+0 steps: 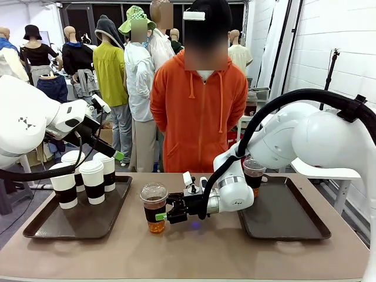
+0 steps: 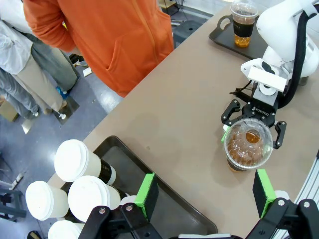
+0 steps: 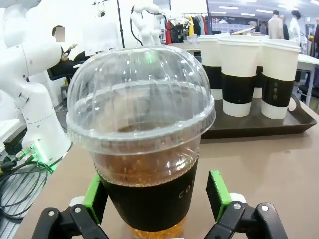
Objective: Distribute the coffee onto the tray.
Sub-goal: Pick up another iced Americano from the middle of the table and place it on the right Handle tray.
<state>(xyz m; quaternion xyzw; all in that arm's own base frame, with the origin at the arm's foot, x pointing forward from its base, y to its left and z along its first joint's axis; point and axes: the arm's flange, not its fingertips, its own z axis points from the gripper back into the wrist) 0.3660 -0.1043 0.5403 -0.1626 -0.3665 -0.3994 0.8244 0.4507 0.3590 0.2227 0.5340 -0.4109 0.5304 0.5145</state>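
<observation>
Straddling the clear dome-lidded cup with my right pincer, I have the jaws wide, one green pad on each side of the dark sleeve, with a gap showing on both sides in the right wrist view. The cup stands upright on the bench, near the middle of its near half, between the two trays.

Step in hand, as I judge it: approach complete, grasp not yet made. The next move calls for closing evenly on the sleeve, below the dome, lightly enough not to crush the plastic wall, then lifting straight up before carrying the cup to the right tray. I judge spilling through the lid the main risk if the cup tilts.

Pose: my right forearm reaches leftward, low over the bench, with the fingers level. My left pincer hangs above the left tray's inner edge, jaws wide and empty.

Farther off, four white sleeved cups cluster at the left tray's far end. A second clear cup stands at the right tray's far left corner. Beyond the far edge stands a person.
</observation>
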